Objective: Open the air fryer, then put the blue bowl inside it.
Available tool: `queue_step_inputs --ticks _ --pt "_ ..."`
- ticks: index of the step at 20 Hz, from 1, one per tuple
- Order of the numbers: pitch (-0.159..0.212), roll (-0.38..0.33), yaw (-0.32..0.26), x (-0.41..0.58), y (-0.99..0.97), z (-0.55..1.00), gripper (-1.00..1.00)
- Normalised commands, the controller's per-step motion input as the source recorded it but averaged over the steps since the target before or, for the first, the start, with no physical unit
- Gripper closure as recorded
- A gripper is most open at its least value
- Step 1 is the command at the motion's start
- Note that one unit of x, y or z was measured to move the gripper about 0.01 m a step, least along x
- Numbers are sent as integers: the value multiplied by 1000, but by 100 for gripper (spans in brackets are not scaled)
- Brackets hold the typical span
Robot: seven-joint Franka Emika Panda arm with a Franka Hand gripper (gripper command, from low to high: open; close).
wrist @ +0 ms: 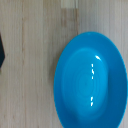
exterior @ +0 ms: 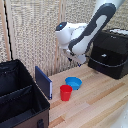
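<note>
The blue bowl (exterior: 73,82) sits on the wooden table, just beside the red cup. It fills most of the wrist view (wrist: 90,82), seen at a slant and empty. My gripper (exterior: 80,60) hangs above the bowl, apart from it; its fingers are blurred in the exterior view and only one shows in the wrist view, at the left edge. The black air fryer (exterior: 111,52) stands at the exterior view's right, behind the arm. Its handle cannot be made out, but the drawer looks closed.
A red cup (exterior: 66,92) stands in front of the bowl. A black fabric case (exterior: 20,95) with a raised blue flap (exterior: 43,81) fills the exterior view's left. A woven screen backs the wooden table (exterior: 100,100).
</note>
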Motion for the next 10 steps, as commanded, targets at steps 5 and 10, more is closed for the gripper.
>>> queue_step_inputs --ticks 5,10 --pt "-45 -113 76 -147 -448 -210 -100" --pt "-34 -115 75 -178 -474 -201 -100"
